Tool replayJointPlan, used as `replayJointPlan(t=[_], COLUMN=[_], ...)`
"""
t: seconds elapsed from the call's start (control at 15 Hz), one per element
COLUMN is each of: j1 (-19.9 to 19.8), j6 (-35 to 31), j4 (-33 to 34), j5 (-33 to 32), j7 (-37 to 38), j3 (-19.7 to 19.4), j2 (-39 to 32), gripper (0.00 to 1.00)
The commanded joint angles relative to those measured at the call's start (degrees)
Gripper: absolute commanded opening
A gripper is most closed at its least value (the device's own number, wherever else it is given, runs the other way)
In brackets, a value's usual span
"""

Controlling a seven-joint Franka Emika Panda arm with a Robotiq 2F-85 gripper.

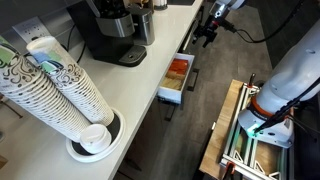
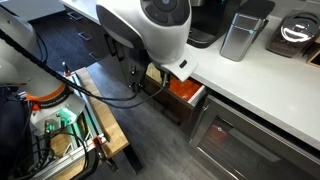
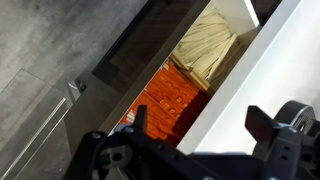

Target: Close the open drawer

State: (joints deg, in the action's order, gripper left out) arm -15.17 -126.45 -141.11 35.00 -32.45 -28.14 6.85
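Note:
The drawer [image 1: 170, 93] stands pulled out from under the white counter. It has white sides and a dark grey front panel [image 3: 130, 50]. Orange-red items [image 3: 165, 95] and tan packets [image 3: 208, 45] lie inside. It also shows in an exterior view [image 2: 196, 98], partly behind the arm. A bar handle [image 3: 72, 88] shows left of the panel in the wrist view. My gripper [image 3: 200, 125] is open and empty. It hovers by the white counter's front edge and touches nothing. In an exterior view the gripper [image 1: 207, 36] hangs above the drawer's far end.
Stacked paper cups [image 1: 60, 85] and a coffee machine [image 1: 110, 30] stand on the counter. A metal canister [image 2: 240, 35] stands further along. A wooden frame with the robot base [image 1: 240, 130] is on the floor opposite. A lower cabinet front [image 2: 240, 140] sits beside the drawer.

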Motion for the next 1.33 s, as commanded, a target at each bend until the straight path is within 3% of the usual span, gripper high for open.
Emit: replayJointPlan(t=[0.0,0.13,0.4,0.47,1.27], j1=[-3.3,-5.5,-9.9,-9.1,-10.8], j6=[2.5,4.2,13.8,9.8,12.1], j4=[2.3,3.4,7.5,4.3,7.8], j5=[8.8,13.0,22.0,18.4,21.3], j7=[-7.3,-10.0,-14.3,-11.9,-12.9], j3=[-1.4,-0.9,0.6,1.0,1.9], j2=[-7.5,-11.0,-18.5,-13.5,-19.5], gripper=[1.0,1.0,1.0,1.0,1.0])
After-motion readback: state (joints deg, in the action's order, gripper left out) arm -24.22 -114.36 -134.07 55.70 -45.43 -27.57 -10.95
